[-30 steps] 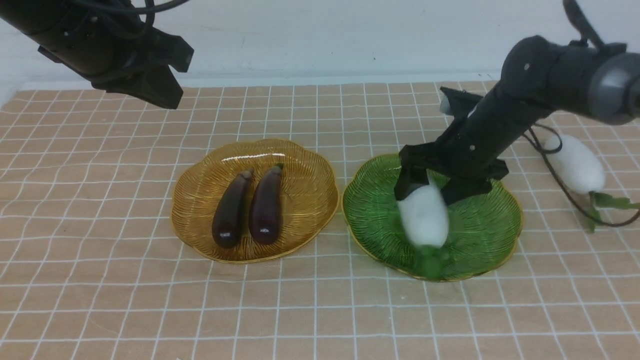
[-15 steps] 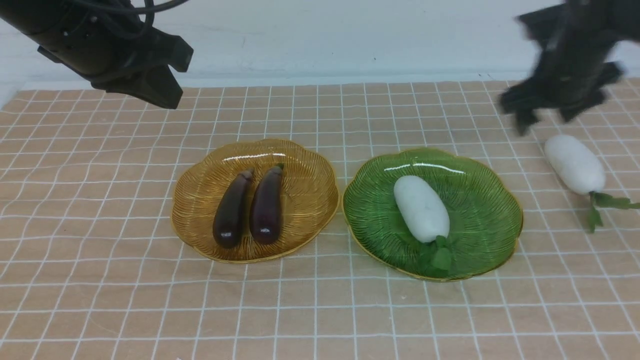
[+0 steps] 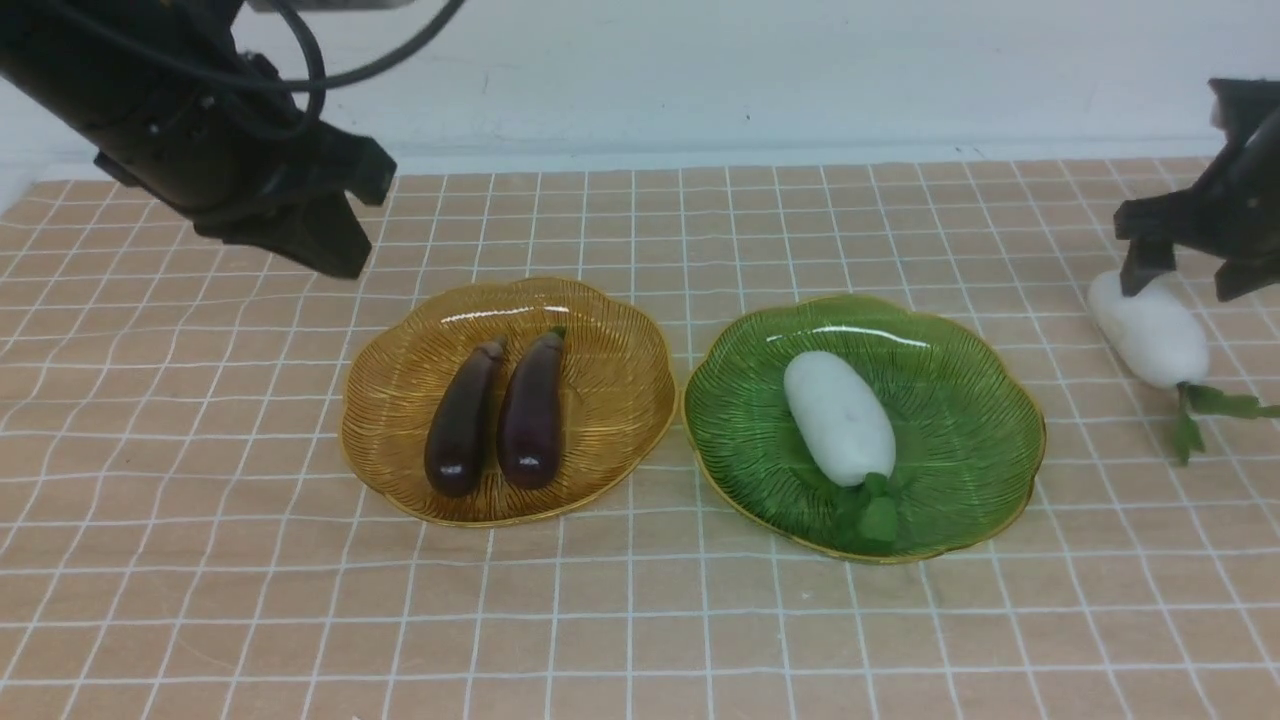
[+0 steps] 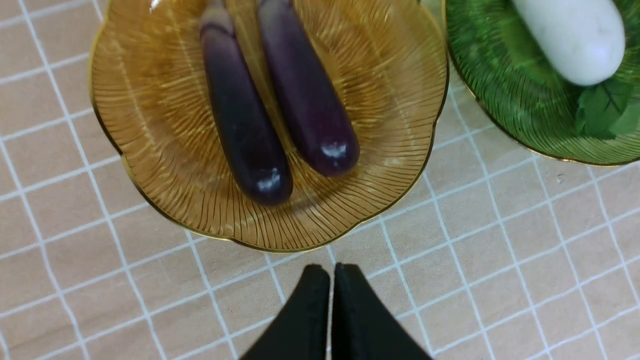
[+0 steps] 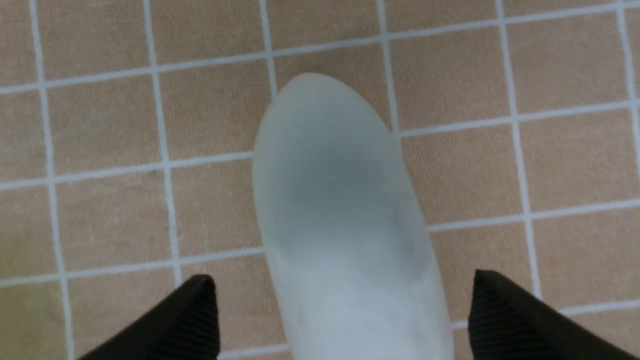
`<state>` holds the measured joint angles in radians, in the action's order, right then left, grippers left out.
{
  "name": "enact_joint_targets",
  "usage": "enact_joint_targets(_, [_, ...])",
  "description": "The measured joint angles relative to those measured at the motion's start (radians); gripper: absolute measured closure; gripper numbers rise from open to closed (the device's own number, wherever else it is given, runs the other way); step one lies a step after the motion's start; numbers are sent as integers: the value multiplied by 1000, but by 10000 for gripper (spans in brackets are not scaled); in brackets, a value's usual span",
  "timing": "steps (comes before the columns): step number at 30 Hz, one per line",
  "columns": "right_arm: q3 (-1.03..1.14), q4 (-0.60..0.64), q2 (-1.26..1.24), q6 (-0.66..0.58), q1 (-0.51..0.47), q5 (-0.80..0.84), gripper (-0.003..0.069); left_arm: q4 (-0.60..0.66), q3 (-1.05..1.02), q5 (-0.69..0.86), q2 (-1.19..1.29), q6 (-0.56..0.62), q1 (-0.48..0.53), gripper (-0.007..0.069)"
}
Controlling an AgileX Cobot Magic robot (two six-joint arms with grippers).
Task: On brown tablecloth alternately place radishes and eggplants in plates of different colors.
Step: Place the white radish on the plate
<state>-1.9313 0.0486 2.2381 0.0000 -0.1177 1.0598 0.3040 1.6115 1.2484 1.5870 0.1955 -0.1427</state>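
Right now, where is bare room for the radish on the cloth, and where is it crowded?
The green plate is bare right of the radish in it. So is the tablecloth in front of both plates. The amber plate is crowded: two eggplants lie side by side mid-plate.

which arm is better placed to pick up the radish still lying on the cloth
Right. The right arm holds its jaws open directly over that radish, flanking it. The left arm hangs over by the amber plate, far from it, jaws shut.
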Motion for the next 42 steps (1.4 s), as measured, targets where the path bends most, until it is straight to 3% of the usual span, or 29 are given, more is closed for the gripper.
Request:
enact_joint_targets(4, [-3, 0, 41, 0, 0, -29, 8, 0, -1, 0, 0, 0, 0, 628])
enact_joint_targets(12, [-11, 5, 114, -6, 1, -94, 11, 0, -4, 0, 0, 0, 0, 628])
enact_joint_targets(14, [-13, 6, 126, -6, 1, -98, 43, 0, -4, 0, 0, 0, 0, 628])
enact_joint_targets(16, [-14, 7, 125, -6, 1, -91, 139, 0, -4, 0, 0, 0, 0, 628])
enact_joint_targets(18, [-26, 7, 118, -6, 2, -68, 160, 0, -4, 0, 0, 0, 0, 628])
enact_joint_targets(22, [-74, 15, 67, -6, 4, 40, 154, 0, -4, 0, 0, 0, 0, 628])
enact_joint_targets(26, [-114, 108, -29, 0, 19, 149, 154, 0, -4, 0, 0, 0, 0, 628])
enact_joint_targets(31, [26, 232, -139, 0, 131, 169, 154, 0, -4, 0, 0, 0, 0, 628])
enact_joint_targets(36, [168, 196, -114, -41, 291, 179, 154, 4, -4, 0, 0, 3, 0, 628])
enact_joint_targets(42, [170, 167, -114, 14, 324, 176, 144, 12, -4, 0, 0, 4, 0, 628])
